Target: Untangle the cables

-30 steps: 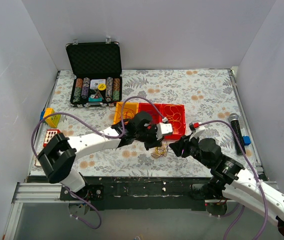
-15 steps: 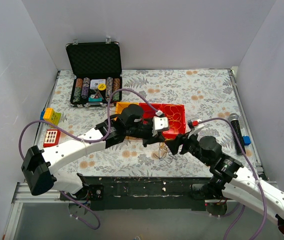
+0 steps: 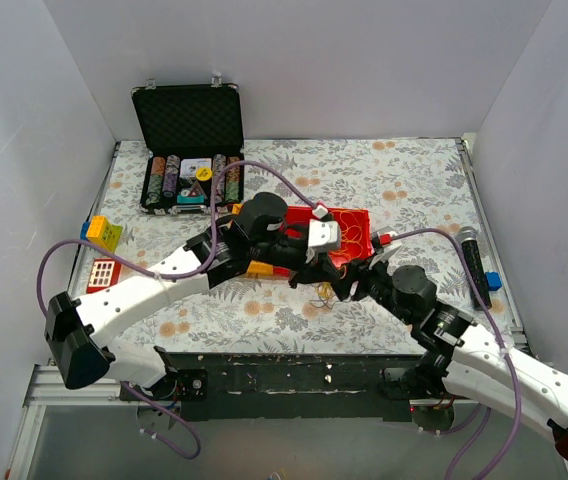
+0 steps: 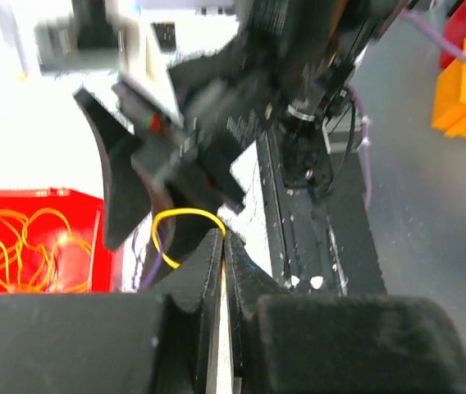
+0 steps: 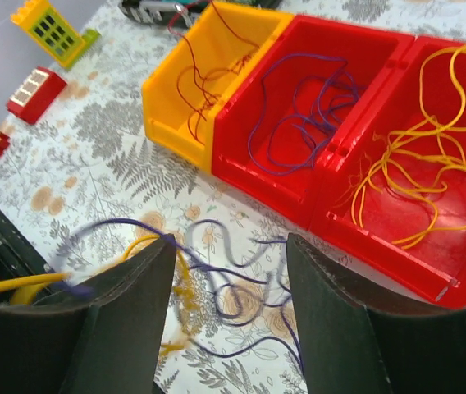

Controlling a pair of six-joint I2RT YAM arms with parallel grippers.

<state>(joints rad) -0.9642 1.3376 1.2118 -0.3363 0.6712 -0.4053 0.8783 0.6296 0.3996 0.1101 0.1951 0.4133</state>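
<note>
The cables (image 5: pixel 241 271) are a loose tangle of thin purple and yellow wires on the floral tablecloth in front of the bins; they also show in the top view (image 3: pixel 326 292). My left gripper (image 4: pixel 223 238) is shut on a yellow wire (image 4: pixel 175 216) that loops out of its fingertips, held up off the table just left of the right gripper. In the top view the left gripper (image 3: pixel 314 268) hangs over the tangle. My right gripper (image 5: pixel 229 246) is open and empty, its fingers well above the tangle; it also shows in the top view (image 3: pixel 357 285).
A yellow bin (image 5: pixel 192 82) with red wires, a red bin (image 5: pixel 253 152) with purple wires and a red bin (image 5: pixel 454 275) with yellow wires stand in a row behind the tangle. An open poker-chip case (image 3: pixel 189 165) is at the back left, toy bricks (image 3: pixel 102 232) at the left edge, a black microphone (image 3: pixel 472 262) at the right.
My left arm has swung forward and to the right, and its gripper has risen with the yellow wire. My right gripper has edged left over the tangle.
</note>
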